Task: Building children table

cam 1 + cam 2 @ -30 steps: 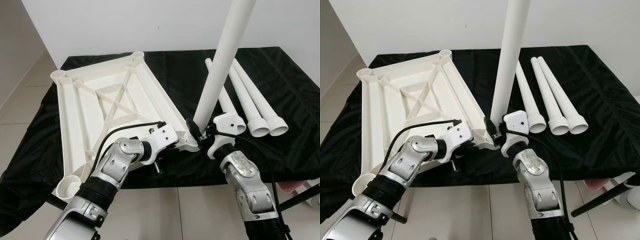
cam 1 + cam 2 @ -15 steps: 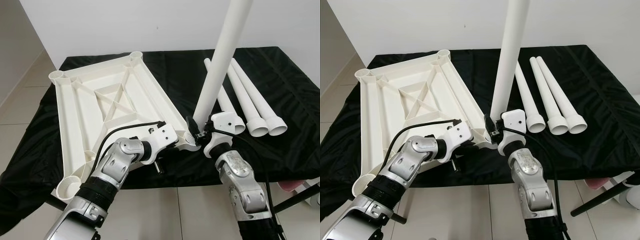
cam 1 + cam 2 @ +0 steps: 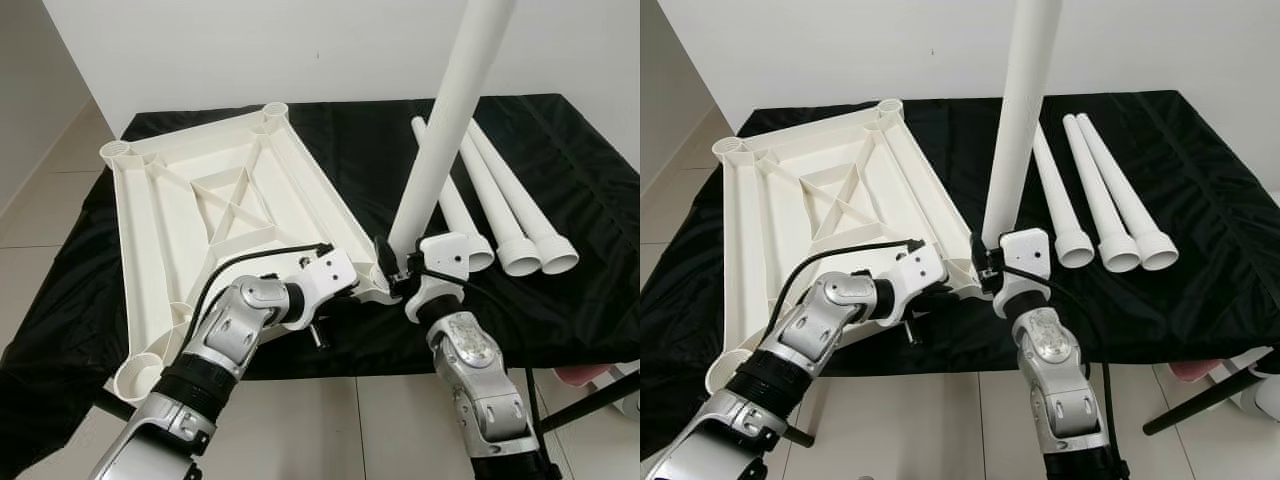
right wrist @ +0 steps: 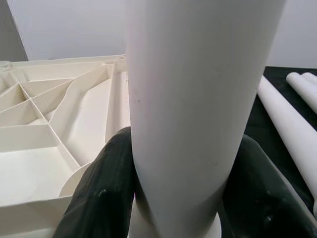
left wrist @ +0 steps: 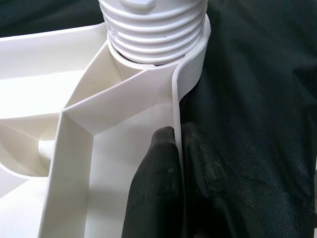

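The white plastic ribbed tabletop [image 3: 215, 215] lies upside down on the black cloth-covered table [image 3: 560, 300], out toward my eleven o'clock. My left gripper [image 5: 178, 163] pinches the thin side wall of the tabletop close to its near corner, one black finger on each face of the wall, jaws narrow and clamped on the plastic. That corner's socket sits just beyond my fingertips [image 5: 158, 148], with the threaded end of the long white plastic leg tube [image 3: 1015, 120] seated in it; the threads still show above the socket rim.

My right gripper [image 3: 985, 268] holds that leg near its base, fingers [image 4: 104, 193] wrapped on both sides of the tube. The leg stands nearly upright at my twelve o'clock, leaning slightly toward one.

Three more white plastic leg tubes [image 3: 505, 205] lie side by side on the cloth at two o'clock, their wider ends toward me.
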Tool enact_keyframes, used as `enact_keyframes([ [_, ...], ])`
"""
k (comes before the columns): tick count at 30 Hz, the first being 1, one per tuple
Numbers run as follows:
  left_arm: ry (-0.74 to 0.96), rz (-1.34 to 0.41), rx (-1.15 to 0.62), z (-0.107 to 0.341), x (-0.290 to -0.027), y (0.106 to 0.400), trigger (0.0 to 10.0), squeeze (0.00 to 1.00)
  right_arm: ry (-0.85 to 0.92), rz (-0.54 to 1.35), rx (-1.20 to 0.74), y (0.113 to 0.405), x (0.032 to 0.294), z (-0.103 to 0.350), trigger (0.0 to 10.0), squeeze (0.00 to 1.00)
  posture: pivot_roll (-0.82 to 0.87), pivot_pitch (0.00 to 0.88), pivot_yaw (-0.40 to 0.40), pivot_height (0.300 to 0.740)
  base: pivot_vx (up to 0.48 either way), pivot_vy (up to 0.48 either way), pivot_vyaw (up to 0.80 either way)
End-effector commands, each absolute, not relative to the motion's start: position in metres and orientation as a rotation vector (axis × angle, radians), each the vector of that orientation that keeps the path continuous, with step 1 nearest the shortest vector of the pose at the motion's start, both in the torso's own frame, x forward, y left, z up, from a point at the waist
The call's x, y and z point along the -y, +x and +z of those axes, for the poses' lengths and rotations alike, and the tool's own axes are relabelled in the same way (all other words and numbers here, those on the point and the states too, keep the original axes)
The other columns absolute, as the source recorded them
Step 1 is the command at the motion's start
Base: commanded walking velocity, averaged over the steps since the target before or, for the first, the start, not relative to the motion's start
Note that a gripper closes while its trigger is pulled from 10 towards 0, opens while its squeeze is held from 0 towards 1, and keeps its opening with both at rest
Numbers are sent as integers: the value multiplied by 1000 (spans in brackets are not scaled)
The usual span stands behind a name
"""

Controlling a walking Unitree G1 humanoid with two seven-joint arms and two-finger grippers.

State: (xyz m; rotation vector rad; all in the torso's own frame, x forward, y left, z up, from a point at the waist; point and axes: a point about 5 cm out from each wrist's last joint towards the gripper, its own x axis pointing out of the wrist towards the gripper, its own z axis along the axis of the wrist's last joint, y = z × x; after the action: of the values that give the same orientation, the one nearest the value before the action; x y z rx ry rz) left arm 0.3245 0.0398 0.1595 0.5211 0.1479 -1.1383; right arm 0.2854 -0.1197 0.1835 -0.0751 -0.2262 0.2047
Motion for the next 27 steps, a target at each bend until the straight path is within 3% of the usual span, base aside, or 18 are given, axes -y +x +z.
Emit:
enact_keyframes([
  [1,519,-1053,-45,173,-38,328,10000,0,-82,173,138,284,119,164,10000,0,-124,125,80,740,0,0,0],
  [13,518,-1049,-41,175,-39,329,10000,0,-60,21,131,288,116,162,10000,0,-119,124,84,740,0,0,0],
  [22,528,-1046,-36,178,-40,331,10000,0,-57,-206,119,290,121,159,10000,0,-115,124,86,740,0,0,0],
  [27,527,-1044,-34,179,-39,332,10000,0,-51,-202,121,291,118,159,10000,0,-114,124,85,740,0,0,0],
])
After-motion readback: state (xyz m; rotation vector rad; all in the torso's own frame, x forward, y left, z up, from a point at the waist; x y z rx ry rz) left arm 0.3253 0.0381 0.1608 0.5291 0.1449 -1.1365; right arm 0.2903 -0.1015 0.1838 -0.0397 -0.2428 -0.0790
